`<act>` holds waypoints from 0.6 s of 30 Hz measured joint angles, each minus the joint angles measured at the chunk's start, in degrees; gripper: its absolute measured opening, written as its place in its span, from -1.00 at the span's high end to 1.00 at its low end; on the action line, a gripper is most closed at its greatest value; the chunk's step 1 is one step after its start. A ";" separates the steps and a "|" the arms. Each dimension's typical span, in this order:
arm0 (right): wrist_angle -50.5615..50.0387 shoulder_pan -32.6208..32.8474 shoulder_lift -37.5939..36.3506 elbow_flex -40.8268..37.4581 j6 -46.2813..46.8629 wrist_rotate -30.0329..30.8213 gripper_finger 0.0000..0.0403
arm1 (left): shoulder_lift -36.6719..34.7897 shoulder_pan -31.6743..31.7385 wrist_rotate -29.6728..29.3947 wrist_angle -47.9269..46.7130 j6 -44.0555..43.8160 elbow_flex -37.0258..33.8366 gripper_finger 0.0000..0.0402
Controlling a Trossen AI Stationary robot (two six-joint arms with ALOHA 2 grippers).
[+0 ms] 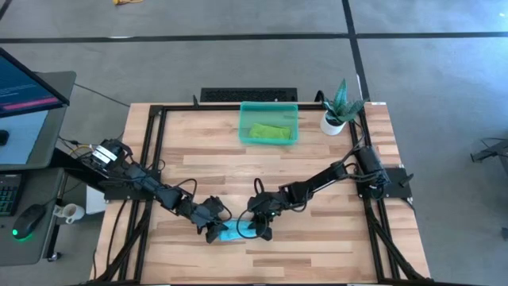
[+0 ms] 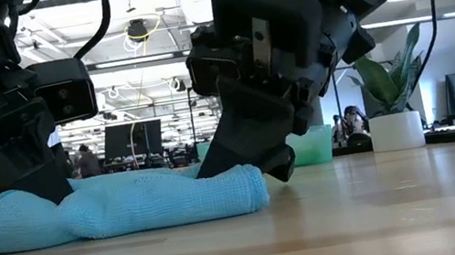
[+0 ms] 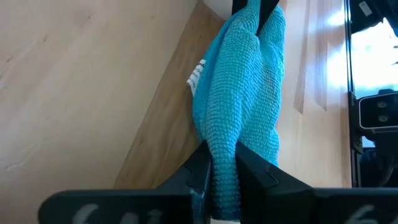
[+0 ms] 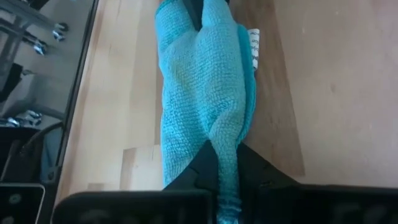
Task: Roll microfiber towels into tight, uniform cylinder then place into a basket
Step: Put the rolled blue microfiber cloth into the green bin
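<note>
The light turquoise towel [image 1: 236, 233] lies rolled into a thick cylinder on the table near its front edge. It also shows in the low view [image 2: 129, 204], resting on the wood along its length. Its small white tag [image 3: 198, 74] sticks out at one side. My left gripper [image 1: 216, 232] is shut on the roll's left end. My right gripper [image 1: 258, 229] is shut on its right end. The lime green towel [image 1: 270, 131] lies inside the teal basket [image 1: 268, 111] at the far middle. My left gripper pinches the roll's left end [image 3: 224, 146] between its two fingers, which slant down from the left along the roll. The cloth bunches narrow at the fingers. The roll lies on the table. My right gripper pinches the roll's right end [image 4: 225, 140] between its two fingers, which slant down from the right along the roll. The cloth narrows at the fingers. That end rests on the table [image 2: 240, 201].
A small white pot with a green plant [image 1: 337, 111] stands at the far right corner, beside the basket. Black frame rails [image 1: 151, 159] run along the table's left and right sides. A desk with a monitor [image 1: 24, 87] stands left of the table.
</note>
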 joint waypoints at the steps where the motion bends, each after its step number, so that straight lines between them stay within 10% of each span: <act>1: -0.26 0.00 -0.32 -0.02 -0.55 0.00 0.81 | 0.02 0.00 -0.08 0.47 0.08 0.00 0.85; 18: -13.89 -0.98 -10.61 -0.22 -10.79 0.66 0.82 | 0.02 7.37 3.32 -19.08 15.42 13.74 0.85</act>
